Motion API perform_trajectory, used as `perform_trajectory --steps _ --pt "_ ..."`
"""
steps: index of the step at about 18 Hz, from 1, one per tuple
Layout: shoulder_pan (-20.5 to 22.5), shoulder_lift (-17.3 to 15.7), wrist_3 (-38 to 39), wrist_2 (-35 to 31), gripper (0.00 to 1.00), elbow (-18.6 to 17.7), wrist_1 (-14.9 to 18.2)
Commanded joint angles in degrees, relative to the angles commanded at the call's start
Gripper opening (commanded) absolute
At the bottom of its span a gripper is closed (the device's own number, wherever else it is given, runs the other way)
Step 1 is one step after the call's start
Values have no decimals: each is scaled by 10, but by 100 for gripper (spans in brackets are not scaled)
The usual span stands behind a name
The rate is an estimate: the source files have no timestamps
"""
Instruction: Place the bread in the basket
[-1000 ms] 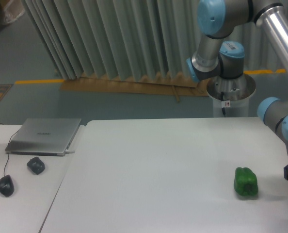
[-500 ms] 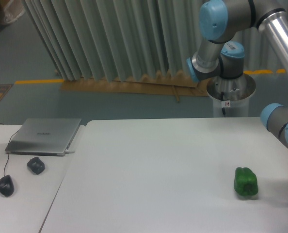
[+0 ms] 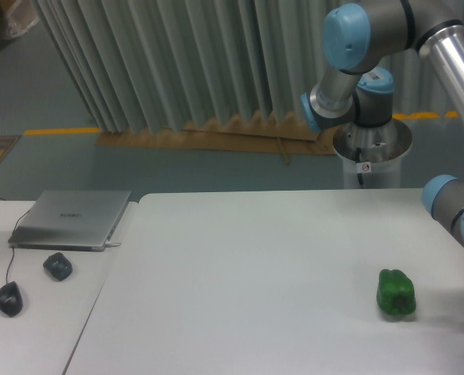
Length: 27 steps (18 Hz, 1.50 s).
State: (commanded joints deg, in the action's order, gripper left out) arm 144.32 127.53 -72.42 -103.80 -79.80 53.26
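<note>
My arm [image 3: 388,31] hangs over the white surface [image 3: 255,266], its tool cut off at 3 o'clock.
I cannot tell the tool's opening; bread and basket are out of view, a green pepper [image 3: 396,293] at 4 o'clock.

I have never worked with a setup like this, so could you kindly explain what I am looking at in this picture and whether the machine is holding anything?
This is a single view from a fixed camera looking across a white table. The blue-and-silver jointed tubes at the upper right are the robot arm, a UR5e; it bends down and leaves the picture at the right edge, so its gripper is not in view and I cannot say whether it holds anything. On the table lies one green pepper, near the right side, with nothing touching it. On a neighbouring table to the left are a closed laptop and two small dark objects beside it, one possibly a computer mouse on a cable. Behind the tables hangs a pleated grey curtain. The job is to put bread in a basket, but neither bread nor basket shows here.
</note>
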Motion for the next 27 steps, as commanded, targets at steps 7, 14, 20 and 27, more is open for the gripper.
perform_trajectory --steps 7,14,20,27 --pt "0 -11 -3 14 30 -11 3" --pt "4 -62 -3 76 28 -45 17" --pt "7 -132 -6 128 28 -80 61" --pt "39 -197 -7 150 28 -91 135"
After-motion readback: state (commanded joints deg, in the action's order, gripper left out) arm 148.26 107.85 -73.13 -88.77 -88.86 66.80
